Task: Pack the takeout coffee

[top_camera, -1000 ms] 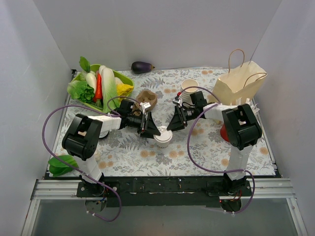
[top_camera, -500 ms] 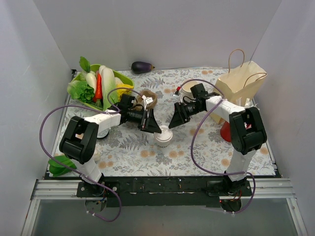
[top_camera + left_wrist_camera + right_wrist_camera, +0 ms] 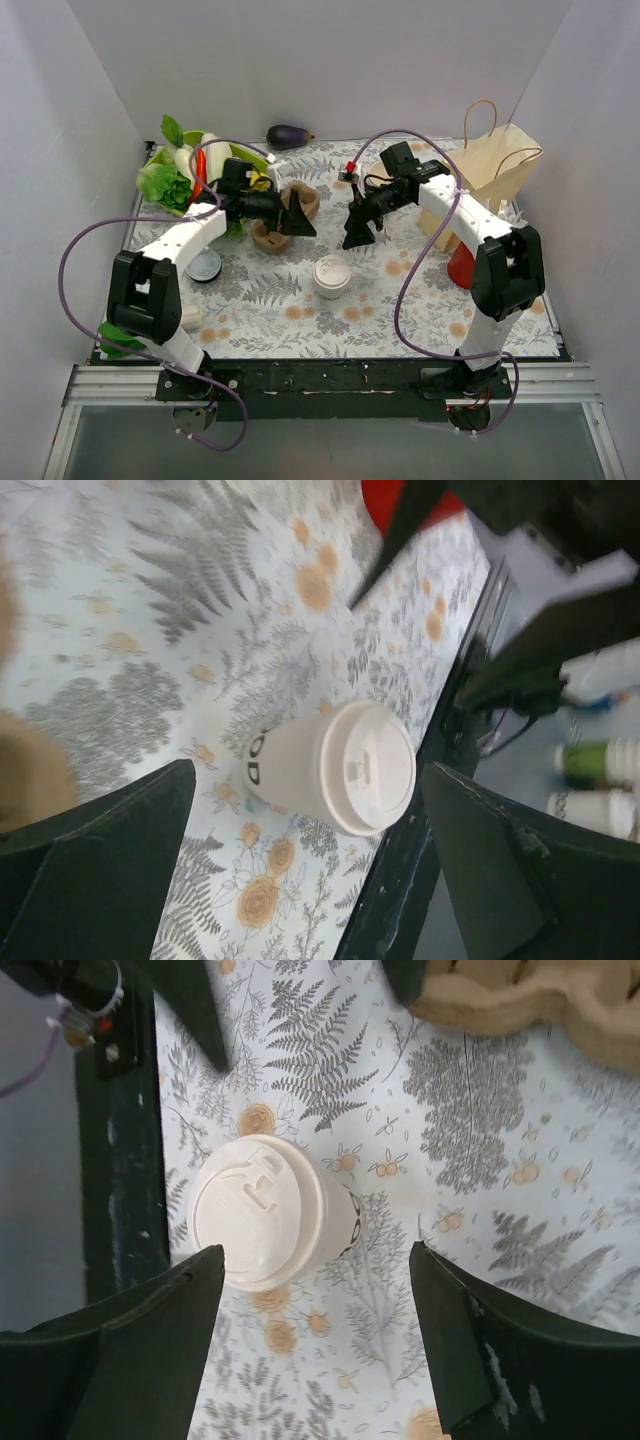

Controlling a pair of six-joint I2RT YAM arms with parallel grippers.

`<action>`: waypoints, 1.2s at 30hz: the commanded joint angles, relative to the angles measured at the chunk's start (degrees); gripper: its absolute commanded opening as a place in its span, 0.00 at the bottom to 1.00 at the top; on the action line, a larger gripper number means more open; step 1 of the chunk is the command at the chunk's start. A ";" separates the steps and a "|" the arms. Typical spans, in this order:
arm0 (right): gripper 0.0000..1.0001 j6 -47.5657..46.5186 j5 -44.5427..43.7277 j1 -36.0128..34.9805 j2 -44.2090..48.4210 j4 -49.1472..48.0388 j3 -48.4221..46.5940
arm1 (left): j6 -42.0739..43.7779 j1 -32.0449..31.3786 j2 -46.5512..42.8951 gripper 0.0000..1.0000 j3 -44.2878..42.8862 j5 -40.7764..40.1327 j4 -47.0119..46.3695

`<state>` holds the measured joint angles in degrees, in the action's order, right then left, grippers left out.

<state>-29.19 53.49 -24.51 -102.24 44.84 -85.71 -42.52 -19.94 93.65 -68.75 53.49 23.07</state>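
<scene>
Pickup seems to be the step in hand. By the moulded pulp carrier (image 3: 268, 238), the left gripper (image 3: 300, 218) is hovering wide open and empty. The takeout coffee (image 3: 332, 277), smooth paper under a matte flat-topped lid, is standing upright on the fern-print cloth (image 3: 260, 292). The right gripper (image 3: 360, 230) is gaping empty too. Next, I'd guess, one gripper needs to close on the cup and carry it to the creased kraft bag (image 3: 490, 172).

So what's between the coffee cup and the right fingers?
Nothing, just bare flowery cloth between the coffee cup and the right fingers; the top view shows it.

cream cup (image 3: 282, 772), white lid (image 3: 366, 768), fern-print tablecloth (image 3: 150, 600)
</scene>
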 commanded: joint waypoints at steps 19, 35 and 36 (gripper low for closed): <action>0.89 -38.48 -16.84 -17.06 2.48 12.99 -5.34 | -31.04 26.72 -13.92 0.98 11.18 2.93 -22.72; 0.89 -37.17 -19.22 -19.70 0.81 12.90 -4.46 | -21.81 20.74 -17.09 0.98 8.63 0.47 -14.81; 0.89 -37.17 -19.04 -19.70 0.64 13.86 -4.72 | -21.81 20.74 -17.01 0.98 8.55 0.56 -14.81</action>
<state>-66.19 34.00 -43.99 -100.77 55.88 -88.51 -66.41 0.89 79.15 -58.46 54.54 6.92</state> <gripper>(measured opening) 0.892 0.981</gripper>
